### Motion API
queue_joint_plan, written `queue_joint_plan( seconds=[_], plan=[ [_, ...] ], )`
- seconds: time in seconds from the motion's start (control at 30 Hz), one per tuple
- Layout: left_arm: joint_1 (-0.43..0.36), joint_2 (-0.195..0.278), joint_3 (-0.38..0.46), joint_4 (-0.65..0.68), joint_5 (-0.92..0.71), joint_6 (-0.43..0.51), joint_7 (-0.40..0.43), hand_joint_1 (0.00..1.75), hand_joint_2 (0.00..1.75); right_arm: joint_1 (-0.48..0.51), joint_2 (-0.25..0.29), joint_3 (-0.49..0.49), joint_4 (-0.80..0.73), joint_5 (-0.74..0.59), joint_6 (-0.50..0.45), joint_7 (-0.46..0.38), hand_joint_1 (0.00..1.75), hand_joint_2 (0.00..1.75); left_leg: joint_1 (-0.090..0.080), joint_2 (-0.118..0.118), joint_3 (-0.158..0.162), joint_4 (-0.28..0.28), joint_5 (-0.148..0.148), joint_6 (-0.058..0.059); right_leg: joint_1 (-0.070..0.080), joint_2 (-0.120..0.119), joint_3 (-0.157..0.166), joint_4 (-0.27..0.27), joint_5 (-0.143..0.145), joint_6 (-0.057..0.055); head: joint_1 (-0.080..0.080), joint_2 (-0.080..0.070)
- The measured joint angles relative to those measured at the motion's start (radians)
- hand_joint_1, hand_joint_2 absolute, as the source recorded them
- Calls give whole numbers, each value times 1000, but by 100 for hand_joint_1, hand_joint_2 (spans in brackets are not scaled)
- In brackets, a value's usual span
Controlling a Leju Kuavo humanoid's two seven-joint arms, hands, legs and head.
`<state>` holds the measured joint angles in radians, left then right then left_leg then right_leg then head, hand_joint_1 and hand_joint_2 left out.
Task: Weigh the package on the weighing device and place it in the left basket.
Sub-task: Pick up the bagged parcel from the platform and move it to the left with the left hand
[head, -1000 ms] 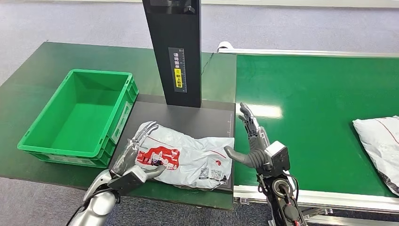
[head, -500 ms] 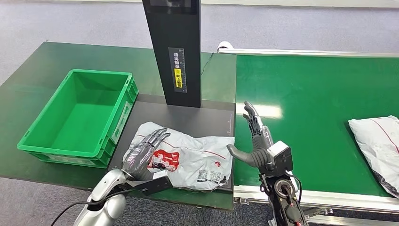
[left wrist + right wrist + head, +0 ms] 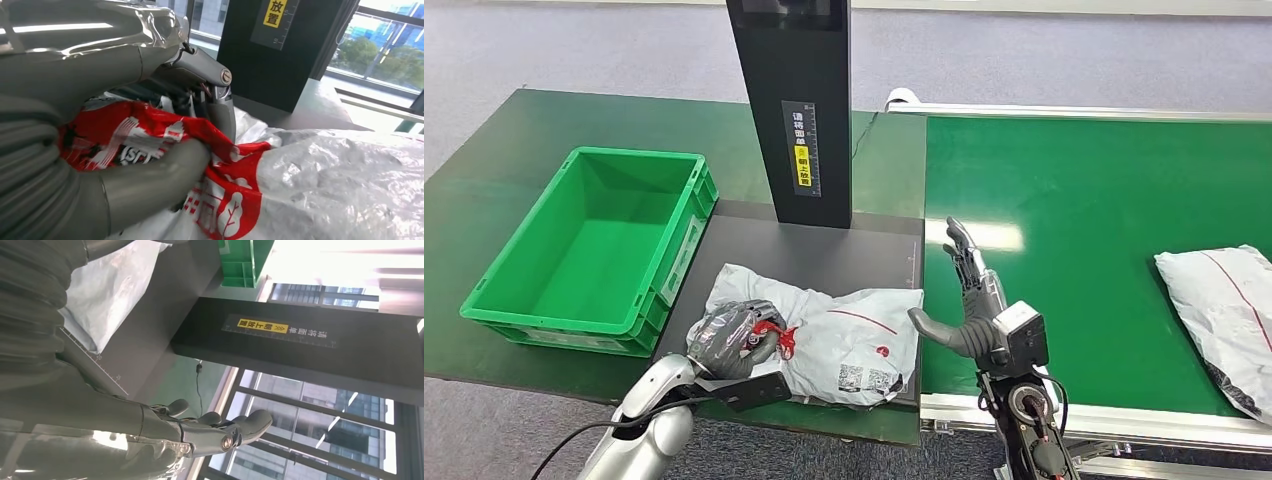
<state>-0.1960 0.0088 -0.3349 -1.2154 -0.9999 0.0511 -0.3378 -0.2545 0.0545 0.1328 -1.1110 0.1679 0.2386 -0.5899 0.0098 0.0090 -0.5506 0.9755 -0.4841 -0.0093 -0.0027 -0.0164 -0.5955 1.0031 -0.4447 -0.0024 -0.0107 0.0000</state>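
Lower centre of frame: left robot hand clenched on the left end of the white package, lying long-axis left to right on the black weighing device. Green basket just left. Right robot hand released, beside the package's right end.

Column label: the black column of the weighing device carries a yellow label with dark Chinese characters; in the left wrist view its last two read 放置.
Column strip: white Chinese characters run beside the yellow label in the right wrist view, too small to read with certainty.
Package print: the white package bears a red panel with white print, crumpled and unreadable.
Package codes: small dark code squares near its front edge, not readable.
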Motion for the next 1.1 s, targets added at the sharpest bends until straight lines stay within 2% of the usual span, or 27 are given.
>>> queue_joint_plan(
  seconds=[0.17,0.43,0.57,0.8,0.93,1.1],
  plan=[
    [-3,0,0,4,33,27,-33,175,175,7,2,-9,-14,0,0,9,0,175,0,0,0,0,0,0,0,0,0,0,0,0,0,0],
    [-1,-1,4,-24,68,177,-114,175,175,15,3,-16,-30,2,0,15,0,175,0,0,0,0,0,0,0,0,0,0,0,0,0,0],
    [3,-2,8,-47,81,216,-137,175,175,17,3,-17,-34,2,1,15,0,175,0,0,0,0,0,0,0,0,0,0,0,0,0,0],
    [22,-8,35,-172,170,409,-239,175,175,17,3,-18,-34,-1,-2,14,0,175,0,0,0,0,0,0,0,0,0,0,0,0,0,0],
    [23,-12,71,-248,159,512,-214,175,175,17,2,-18,-33,-2,-8,12,0,175,0,0,0,0,0,0,0,0,0,0,0,0,0,0],
    [4,-11,140,-274,109,616,-147,175,175,17,2,-18,-33,-4,-16,10,0,175,0,0,0,0,0,0,0,0,0,0,0,0,0,0]
  ],
)
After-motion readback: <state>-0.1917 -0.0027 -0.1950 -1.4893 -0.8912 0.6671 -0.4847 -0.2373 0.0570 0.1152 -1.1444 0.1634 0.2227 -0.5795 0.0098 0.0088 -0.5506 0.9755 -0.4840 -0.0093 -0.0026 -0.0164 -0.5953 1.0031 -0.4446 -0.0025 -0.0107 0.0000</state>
